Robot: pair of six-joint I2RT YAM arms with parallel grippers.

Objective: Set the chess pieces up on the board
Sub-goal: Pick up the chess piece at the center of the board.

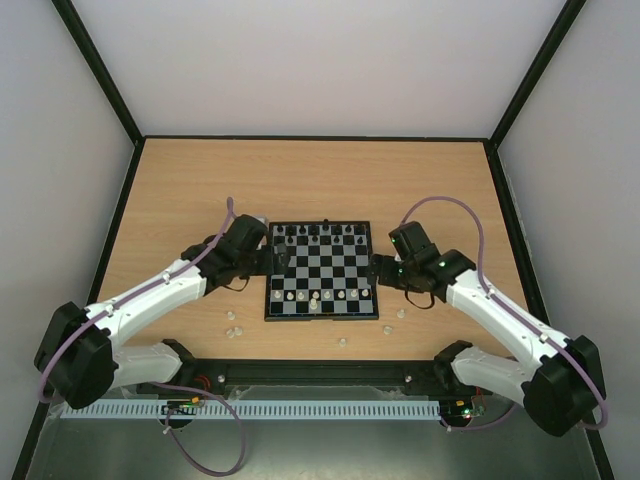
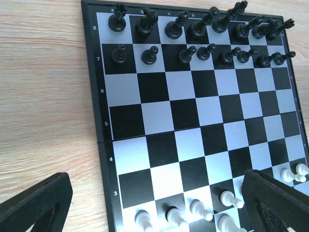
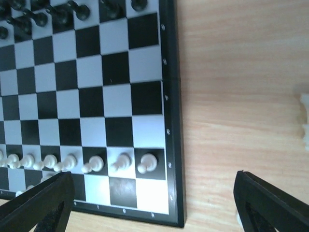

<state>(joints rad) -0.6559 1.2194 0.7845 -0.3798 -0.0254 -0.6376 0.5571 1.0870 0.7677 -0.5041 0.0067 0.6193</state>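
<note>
Off the near-left corner of the board (image 2: 159,87), three loose white pieces (image 1: 231,316) lie on the table (image 1: 200,190), apart from the board's border.

Your left gripper (image 2: 155,186) hangs over the board's left edge. Its jaws are spread wide with nothing between them, so it is released and grips no piece. In its wrist view one finger (image 2: 36,203) sits over the wood left of the board. The other finger (image 2: 275,200) sits over the board's near rows, right next to some of the white pawns (image 2: 231,198) in that view.

On the board, the black pieces (image 2: 193,29) stand along the two far rows, the taller ones behind and the pawns in front. The white pawns line the second row from the near edge. One more white figure stands in the nearest row, too small for you to tell which it is.

Another loose white piece (image 1: 343,342) lies on the table just in front of the board's near edge.

Your right gripper (image 3: 153,176) straddles the board's right edge by the near-right corner. Its jaws are also wide apart and empty, holding nothing. One finger (image 3: 38,205) is over the board's near rows, the other (image 3: 273,203) over the wood right of the board. Two more loose white figures (image 1: 401,313) lie on the table right of that corner, near this gripper.
</note>
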